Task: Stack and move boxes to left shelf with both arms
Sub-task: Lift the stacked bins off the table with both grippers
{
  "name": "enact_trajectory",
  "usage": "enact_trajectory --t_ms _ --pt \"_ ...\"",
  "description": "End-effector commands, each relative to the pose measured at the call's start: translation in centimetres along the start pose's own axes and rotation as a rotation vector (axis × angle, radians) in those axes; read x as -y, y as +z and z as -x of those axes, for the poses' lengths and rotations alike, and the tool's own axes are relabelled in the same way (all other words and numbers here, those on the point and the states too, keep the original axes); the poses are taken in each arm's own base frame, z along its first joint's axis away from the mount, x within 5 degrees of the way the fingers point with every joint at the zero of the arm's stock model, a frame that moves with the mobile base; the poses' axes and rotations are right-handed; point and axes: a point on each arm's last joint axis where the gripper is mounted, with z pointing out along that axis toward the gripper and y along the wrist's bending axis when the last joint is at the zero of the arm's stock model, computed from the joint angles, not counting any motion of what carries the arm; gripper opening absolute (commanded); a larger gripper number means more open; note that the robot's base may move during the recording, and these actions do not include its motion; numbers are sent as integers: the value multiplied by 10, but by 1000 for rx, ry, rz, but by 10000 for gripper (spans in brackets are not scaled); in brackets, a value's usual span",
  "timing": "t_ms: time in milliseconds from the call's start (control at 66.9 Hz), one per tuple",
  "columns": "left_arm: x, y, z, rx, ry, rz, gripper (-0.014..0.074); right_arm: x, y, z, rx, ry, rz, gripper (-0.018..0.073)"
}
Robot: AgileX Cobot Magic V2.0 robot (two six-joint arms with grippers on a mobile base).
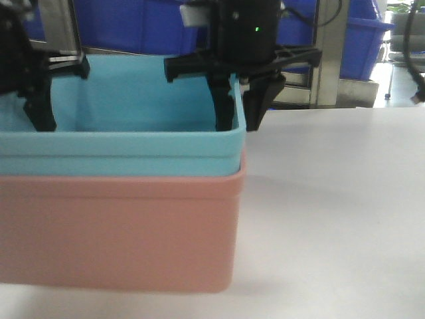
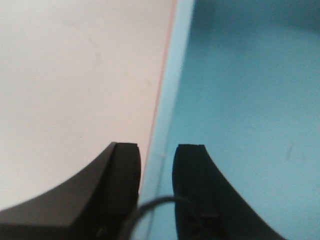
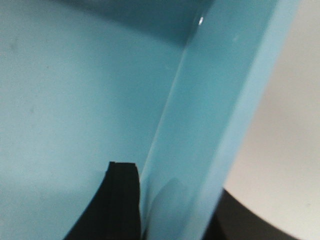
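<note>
The light blue bin (image 1: 126, 154) sits nested inside the salmon pink bin (image 1: 119, 226) on the white table (image 1: 332, 199). My right gripper (image 1: 238, 125) straddles the blue bin's right wall, one finger inside and one outside, shut on it. In the right wrist view (image 3: 170, 175) the inner finger (image 3: 122, 200) presses the wall and the rim hides the outer tip. My left gripper (image 2: 157, 150) straddles the blue bin's left rim (image 2: 172, 90), which fills its gap. Its inner finger (image 1: 41, 106) reaches down inside the bin. The roller shelf is out of view.
Dark blue crates (image 1: 133, 26) and a steel frame post (image 1: 329, 53) stand behind the table. Another blue crate (image 1: 365, 40) is at the back right. Bare white tabletop lies to the right of the bins and outside the left wall (image 2: 75, 75).
</note>
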Motion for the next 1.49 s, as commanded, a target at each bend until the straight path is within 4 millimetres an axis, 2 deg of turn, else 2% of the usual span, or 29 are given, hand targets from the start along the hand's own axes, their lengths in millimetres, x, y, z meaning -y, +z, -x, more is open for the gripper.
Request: enact_trajectory --t_ms 0,149,254,388,493,822,1076,1240,1479 --pt "9 -63 12 199 19 -124 -8 11 -61 17 244 -4 4 55" --pt "2 -101 5 257 -13 -152 -8 20 -100 13 325 -12 -10 55" --pt "-2 -117 0 265 -28 -156 -8 25 -122 5 371 3 1 55" --pt "-4 -133 -5 292 -41 -177 -8 29 -136 -9 397 24 12 55" --pt "-1 -139 -8 301 -38 -197 -8 31 -137 -19 433 14 1 55" --pt "27 -128 -8 277 19 -259 -8 23 -120 -13 460 -15 18 55" --pt "53 -114 3 259 45 -288 -8 3 -104 -8 449 -52 43 55" --pt "68 -102 15 253 52 -291 -8 -14 -106 -1 462 -44 71 55" --pt "81 -87 30 253 39 -285 -8 -34 -109 3 476 -59 102 55"
